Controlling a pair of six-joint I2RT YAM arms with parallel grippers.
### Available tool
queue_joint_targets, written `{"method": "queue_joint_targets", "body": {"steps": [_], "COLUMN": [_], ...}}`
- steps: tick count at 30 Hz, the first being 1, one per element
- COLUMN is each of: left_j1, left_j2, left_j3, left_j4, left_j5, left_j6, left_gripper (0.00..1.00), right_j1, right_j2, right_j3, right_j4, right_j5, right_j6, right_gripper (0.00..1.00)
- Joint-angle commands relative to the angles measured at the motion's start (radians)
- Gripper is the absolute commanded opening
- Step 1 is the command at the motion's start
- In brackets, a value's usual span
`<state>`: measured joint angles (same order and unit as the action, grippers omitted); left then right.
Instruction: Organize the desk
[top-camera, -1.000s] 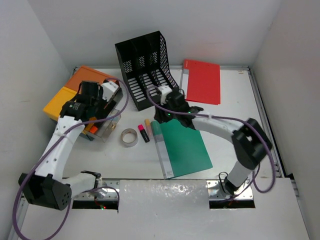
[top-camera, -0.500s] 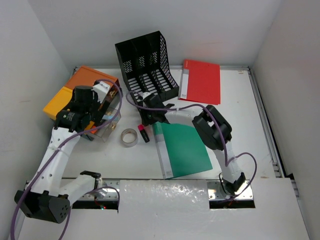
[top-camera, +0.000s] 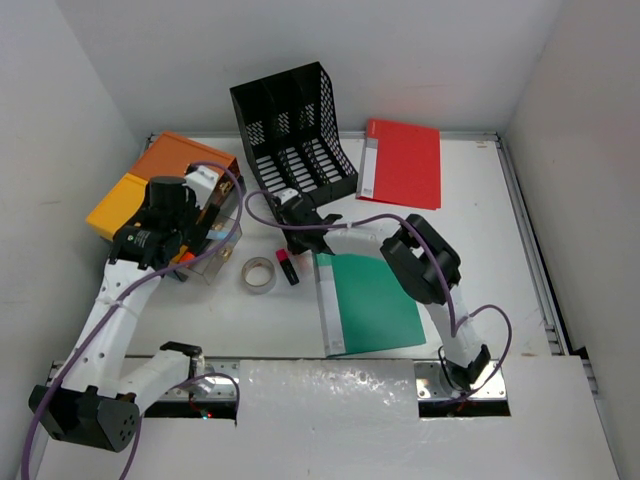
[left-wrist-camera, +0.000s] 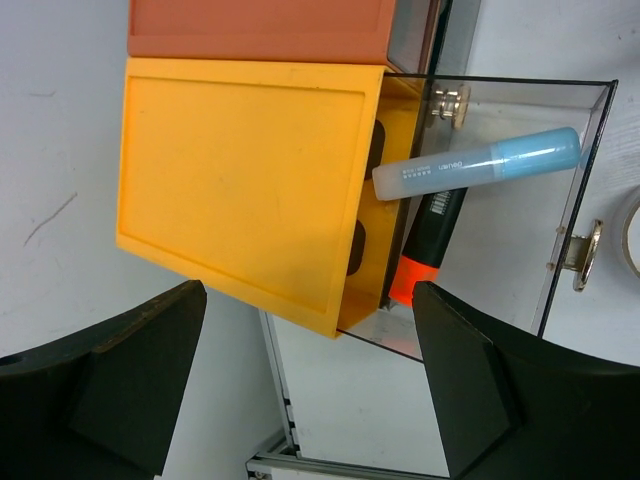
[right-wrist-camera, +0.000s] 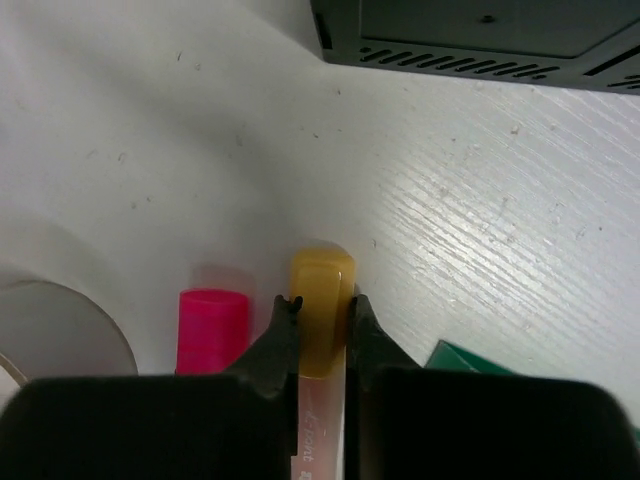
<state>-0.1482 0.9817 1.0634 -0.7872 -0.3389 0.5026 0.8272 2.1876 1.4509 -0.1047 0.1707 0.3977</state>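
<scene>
The right hand (right-wrist-camera: 322, 306) has closed onto the yellow-capped marker (right-wrist-camera: 321, 275) lying on the white table (right-wrist-camera: 480, 230) beside a pink marker (right-wrist-camera: 213, 325), near the black file rack (right-wrist-camera: 480, 30). The left hand (left-wrist-camera: 310, 390) hangs wide open over a clear drawer (left-wrist-camera: 510, 230).

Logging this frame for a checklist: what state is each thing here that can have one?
Left hand, open, holding nothing.
Right hand, shut on the yellow highlighter.
Clear drawer, pulled open, blue marker inside.
Green folder, closed, flat on the desk.
Red folder, closed, flat.
</scene>
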Motion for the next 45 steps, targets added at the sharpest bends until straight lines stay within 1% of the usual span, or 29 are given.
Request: {"method": "queue_joint_targets", "body": {"steps": [1, 4, 8, 9, 11, 12, 13, 14, 15, 18, 19, 20, 21, 22, 23, 25, 26, 28, 31, 32, 35, 39, 41, 42, 44, 45], "left_j1": [0.013, 0.013, 0.013, 0.013, 0.015, 0.016, 0.016, 0.016, 0.024, 0.070, 0.078, 0.079, 0.079, 0.081, 0.081, 0.082, 0.082, 0.084, 0.084, 0.084, 0.084, 0.084, 0.084, 0.084, 0.084, 0.084], "left_j2": [-0.017, -0.021, -0.029, -0.032, -0.052, -0.060, -0.067, -0.084, -0.092, -0.141, -0.168, -0.178, -0.186, -0.199, -0.205, -0.212, -0.210, -0.210, -0.209, -0.209, -0.209, -0.209, -0.207, -0.206, -0.206, -0.206], "left_j3": [-0.011, -0.028, -0.031, -0.028, -0.023, -0.020, -0.017, -0.013, -0.008, -0.009, -0.014, -0.011, -0.005, 0.006, 0.012, 0.030, 0.033, 0.029, 0.017, 0.015, 0.018, 0.021, 0.021, 0.021, 0.023, 0.024], "left_j4": [0.046, 0.072, 0.101, 0.106, 0.129, 0.138, 0.153, 0.161, 0.169, 0.195, 0.213, 0.213, 0.209, 0.207, 0.207, 0.200, 0.198, 0.206, 0.213, 0.215, 0.213, 0.210, 0.210, 0.210, 0.209, 0.209], "left_j5": [-0.003, -0.023, -0.054, -0.054, -0.060, -0.064, -0.066, -0.081, -0.092, -0.152, -0.170, -0.213, -0.228, -0.248, -0.255, -0.259, -0.261, -0.262, -0.256, -0.253, -0.247, -0.236, -0.230, -0.230, -0.230, -0.229], "left_j6": [-0.027, -0.035, -0.077, -0.090, -0.126, -0.140, -0.151, -0.176, -0.185, -0.202, -0.202, -0.206, -0.211, -0.223, -0.228, -0.231, -0.231, -0.223, -0.216, -0.214, -0.213, -0.211, -0.210, -0.208, -0.208, -0.207], "left_gripper": [0.83, 0.83, 0.83, 0.83, 0.86, 0.87, 0.87, 0.88, 0.88, 0.88, 0.88, 0.88, 0.88, 0.88, 0.88, 0.88, 0.88, 0.88, 0.88, 0.88, 0.88, 0.88, 0.88, 0.88, 0.88, 0.88], "right_j1": [-0.003, -0.007, -0.008, -0.008, -0.007, -0.007, -0.002, 0.003, 0.012, 0.058, 0.078, 0.087, 0.105, 0.113, 0.121, 0.138, 0.144, 0.162, 0.190, 0.197, 0.197, 0.201, 0.201, 0.201, 0.201, 0.201], "right_j2": [-0.005, -0.063, -0.185, -0.240, -0.291, -0.331, -0.342, -0.348, -0.348, -0.272, -0.199, -0.155, -0.111, -0.026, 0.015, 0.088, 0.151, 0.201, 0.224, 0.206, 0.152, 0.101, 0.101, 0.101, 0.107, 0.106], "right_j3": [-0.027, -0.020, -0.021, -0.021, -0.017, -0.015, -0.015, -0.011, 0.014, 0.106, 0.202, 0.259, 0.364, 0.411, 0.495, 0.569, 0.598, 0.655, 0.638, 0.587, 0.481, 0.398, 0.396, 0.399, 0.407, 0.408], "right_j4": [-0.035, -0.001, 0.097, 0.170, 0.244, 0.331, 0.382, 0.469, 0.503, 0.550, 0.543, 0.524, 0.516, 0.511, 0.517, 0.533, 0.551, 0.571, 0.550, 0.551, 0.588, 0.605, 0.577, 0.565, 0.536, 0.530], "right_j5": [0.084, 0.110, 0.056, 0.023, -0.002, -0.043, -0.074, -0.106, -0.162, -0.276, -0.366, -0.402, -0.431, -0.468, -0.477, -0.496, -0.508, -0.530, -0.548, -0.548, -0.559, -0.553, -0.553, -0.553, -0.553, -0.550], "right_j6": [-0.020, -0.071, -0.152, -0.190, -0.224, -0.244, -0.255, -0.270, -0.305, -0.332, -0.323, -0.309, -0.284, -0.272, -0.242, -0.208, -0.183, -0.174, -0.232, -0.255, -0.250, -0.272, -0.286, -0.289, -0.292, -0.293], "right_gripper": [0.00, 0.00, 0.00, 0.00, 0.00, 0.00, 0.00, 0.00, 0.00, 0.00, 0.00, 0.00, 0.00, 0.00, 0.00, 0.00, 0.00, 0.00, 0.00, 0.00, 0.00, 0.00, 0.00, 0.02, 0.13, 0.28]}}
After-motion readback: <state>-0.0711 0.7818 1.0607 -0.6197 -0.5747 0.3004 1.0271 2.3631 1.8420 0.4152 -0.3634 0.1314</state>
